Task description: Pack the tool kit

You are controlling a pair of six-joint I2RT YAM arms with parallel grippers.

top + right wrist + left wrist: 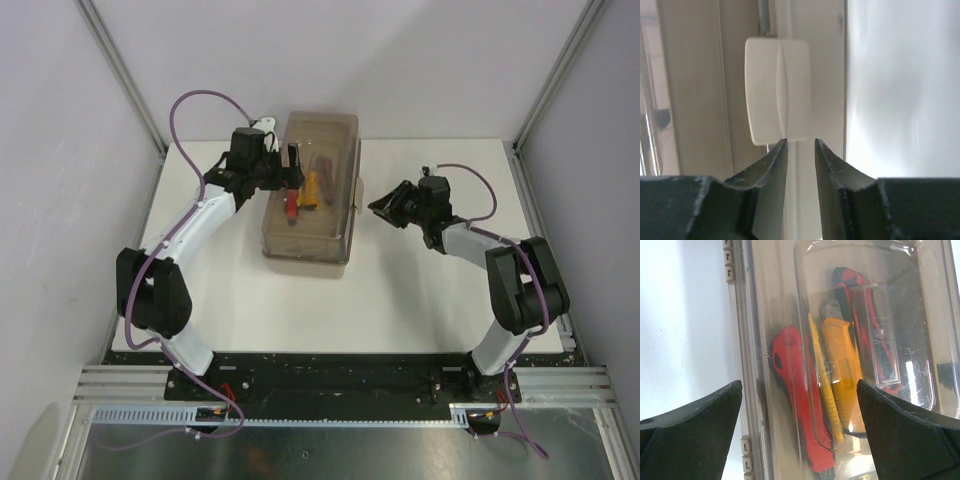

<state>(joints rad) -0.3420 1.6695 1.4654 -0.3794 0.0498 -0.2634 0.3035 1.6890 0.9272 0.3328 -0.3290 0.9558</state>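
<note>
Two end effectors flanked one beige rectangular plastic toolbox [308,240], which lay closed on the white desk [420,300], a little toward 10 o'clock of its centre. Its long axis ran from 12 to 6 o'clock, and its pale front latch [355,193] faced 3 o'clock. Under the smoky translucent lid [325,135], a red-handled tool [795,405] and a yellow-handled tool [842,365] lay along that same axis. The left end effector [292,165] hovered over the lid's 9 o'clock side, spread wide and holding nothing. The right end effector [380,207] pointed at the latch from 3 o'clock, its fingers [772,165] drawn close with a narrow gap and nothing between them. They were not touching the latch.
</note>
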